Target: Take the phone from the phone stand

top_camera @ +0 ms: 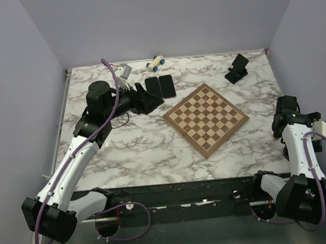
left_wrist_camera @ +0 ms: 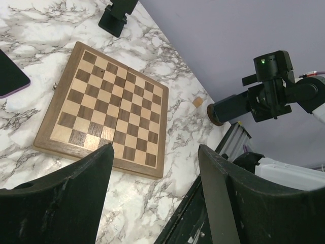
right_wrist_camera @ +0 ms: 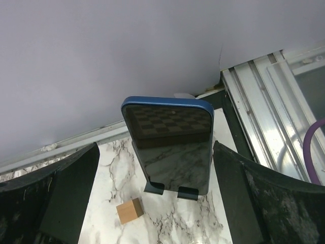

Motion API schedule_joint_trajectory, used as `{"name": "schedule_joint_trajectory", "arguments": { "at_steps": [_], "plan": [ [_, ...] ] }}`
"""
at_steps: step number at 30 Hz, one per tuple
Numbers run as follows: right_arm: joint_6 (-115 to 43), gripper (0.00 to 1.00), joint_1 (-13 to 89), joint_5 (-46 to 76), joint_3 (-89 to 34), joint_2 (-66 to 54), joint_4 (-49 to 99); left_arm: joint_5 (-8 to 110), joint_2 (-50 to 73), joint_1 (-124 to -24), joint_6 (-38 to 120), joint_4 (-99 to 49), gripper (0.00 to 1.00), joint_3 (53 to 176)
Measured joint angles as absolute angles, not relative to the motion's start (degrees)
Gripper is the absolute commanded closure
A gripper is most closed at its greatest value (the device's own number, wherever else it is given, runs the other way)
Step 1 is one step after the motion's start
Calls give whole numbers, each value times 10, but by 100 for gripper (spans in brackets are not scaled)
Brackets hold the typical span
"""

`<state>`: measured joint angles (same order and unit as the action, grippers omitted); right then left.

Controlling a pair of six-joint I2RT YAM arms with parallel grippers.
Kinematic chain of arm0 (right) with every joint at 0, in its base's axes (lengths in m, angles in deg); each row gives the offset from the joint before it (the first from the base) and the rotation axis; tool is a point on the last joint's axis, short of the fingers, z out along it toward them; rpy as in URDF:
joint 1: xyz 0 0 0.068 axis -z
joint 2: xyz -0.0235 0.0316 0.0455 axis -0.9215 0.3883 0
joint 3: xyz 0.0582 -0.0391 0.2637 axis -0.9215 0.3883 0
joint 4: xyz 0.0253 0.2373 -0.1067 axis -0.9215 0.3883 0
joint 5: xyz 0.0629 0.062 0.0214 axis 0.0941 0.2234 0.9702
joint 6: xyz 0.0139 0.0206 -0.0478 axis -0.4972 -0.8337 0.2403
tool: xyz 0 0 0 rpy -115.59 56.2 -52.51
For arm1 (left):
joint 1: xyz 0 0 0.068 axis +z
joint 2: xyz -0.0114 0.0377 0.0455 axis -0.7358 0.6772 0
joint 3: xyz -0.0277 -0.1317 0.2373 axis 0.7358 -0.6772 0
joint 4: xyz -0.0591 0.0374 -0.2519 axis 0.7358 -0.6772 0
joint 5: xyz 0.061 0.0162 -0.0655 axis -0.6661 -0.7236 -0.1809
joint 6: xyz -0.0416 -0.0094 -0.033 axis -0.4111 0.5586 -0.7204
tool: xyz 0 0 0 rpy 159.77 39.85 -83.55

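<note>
Nearest to me are the two arm bases, bolted along the front edge of the marble table [top_camera: 137, 153], one toward each corner. The right arm rises beside the table's right edge. The right gripper [right_wrist_camera: 155, 147] is spread as wide as it goes and grips nothing; its wrist view looks out between the two fingers at the phone [right_wrist_camera: 172, 127], well short of touching it. That phone has a blue rim and leans back on the phone stand [top_camera: 235, 77], with its lower edge caught in the stand's two front lips and its dark screen mirroring the chessboard [top_camera: 206, 118]. Stand and phone sit in the front right corner, near the side wall and the right edge. Bare marble lies between them and the gripper, apart from a small wooden block [right_wrist_camera: 129, 211] just in front of the stand, off to one side. The left arm stretches to the far left part of the table, where the left gripper [left_wrist_camera: 156, 148] is also parted and empty, hovering beside two flat phones [top_camera: 153, 87] that lie side by side. A toy car [top_camera: 157, 62] sits at the back edge beyond them. The chessboard lies at an angle in the middle, apart from both grippers and from the stand
</note>
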<state>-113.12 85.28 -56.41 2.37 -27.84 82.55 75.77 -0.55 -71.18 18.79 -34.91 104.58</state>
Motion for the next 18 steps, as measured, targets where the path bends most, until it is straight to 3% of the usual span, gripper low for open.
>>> {"name": "schedule_joint_trajectory", "arguments": {
  "at_steps": [18],
  "plan": [
    [-1089,0,880,-574,69,-254,746,735,1,-730,211,-366,24,1046]
  ]
}}
